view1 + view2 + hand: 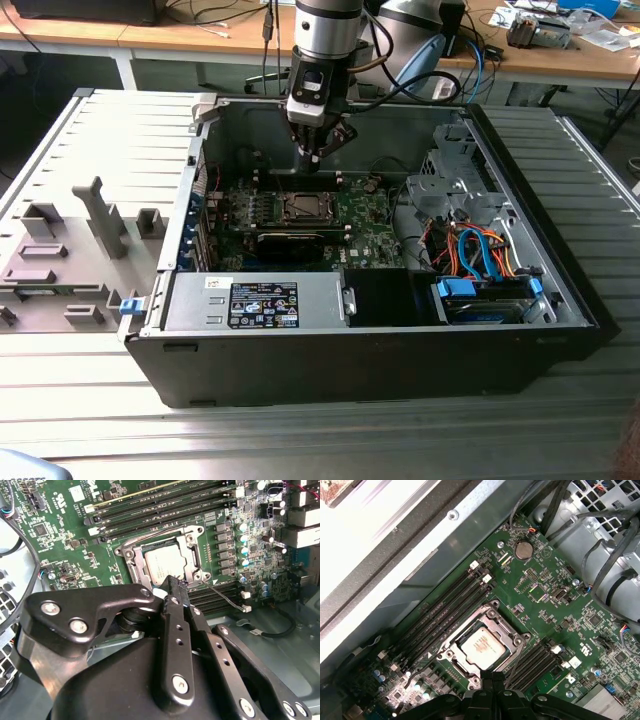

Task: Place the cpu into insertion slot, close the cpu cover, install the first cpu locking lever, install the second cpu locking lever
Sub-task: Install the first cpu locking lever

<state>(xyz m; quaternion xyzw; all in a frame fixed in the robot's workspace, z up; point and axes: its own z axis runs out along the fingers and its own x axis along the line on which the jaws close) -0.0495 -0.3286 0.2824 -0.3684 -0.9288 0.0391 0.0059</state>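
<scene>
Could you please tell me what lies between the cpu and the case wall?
The rim of the cpu cover, then long black memory slots, in the first wrist view.

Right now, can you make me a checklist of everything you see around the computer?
Surface: ribbed metal table with an open computer case on it.
Job's things: cpu sits in the insertion slot; cpu cover lies flat around it.
Clutter: grey plastic parts on the exterior view's left.
Grippers: tool shut, nothing seen in it, hovering above the slot.
Cables: orange and blue cables inside the case.
Surroundings: wooden desks behind.
</scene>
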